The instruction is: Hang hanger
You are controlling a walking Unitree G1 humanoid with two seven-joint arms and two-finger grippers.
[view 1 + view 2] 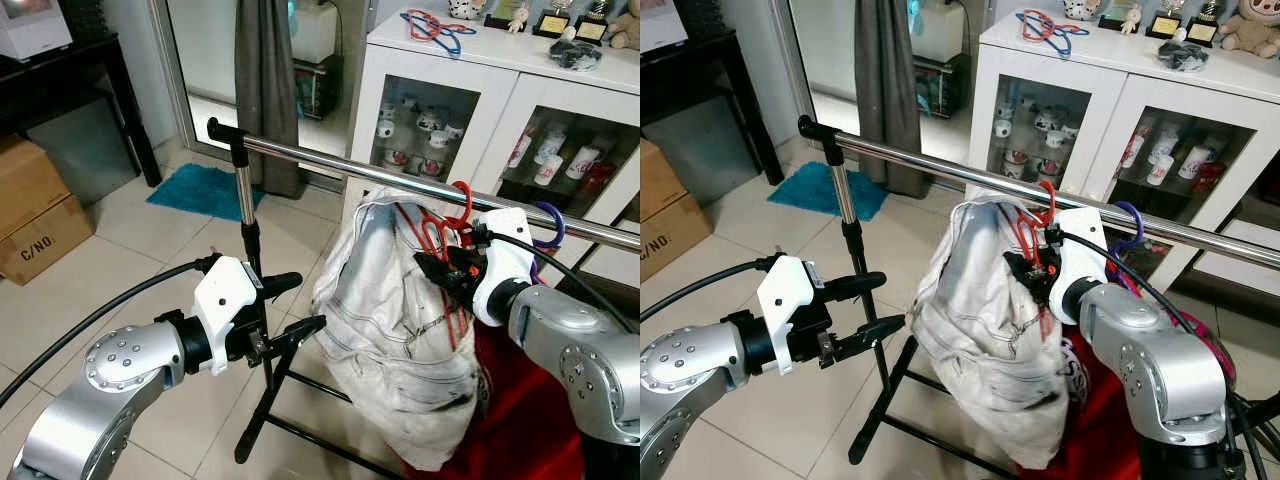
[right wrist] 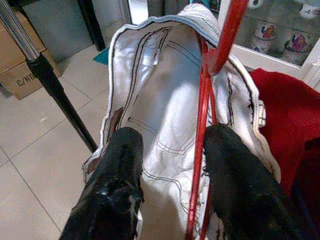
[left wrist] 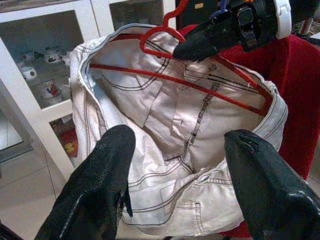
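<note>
Partly garment-hidden red hanger [image 1: 447, 226] between spread right hand [image 1: 441, 268] fingers; left hand [image 1: 876, 308] spread, empty.

The cardboard box [image 1: 38, 215] on the floor at the robot's left bears black printing that reads "C/NO." in the left eye view; the right eye view cuts the same mark at the frame edge, leaving what looks like "/NO:"; the right wrist view shows the box small and blurred, with the print still roughly "C/NO"; the mugs [image 1: 556, 160] behind the white cabinet's [image 1: 470, 70] glass doors carry red markings too small to read.
</note>
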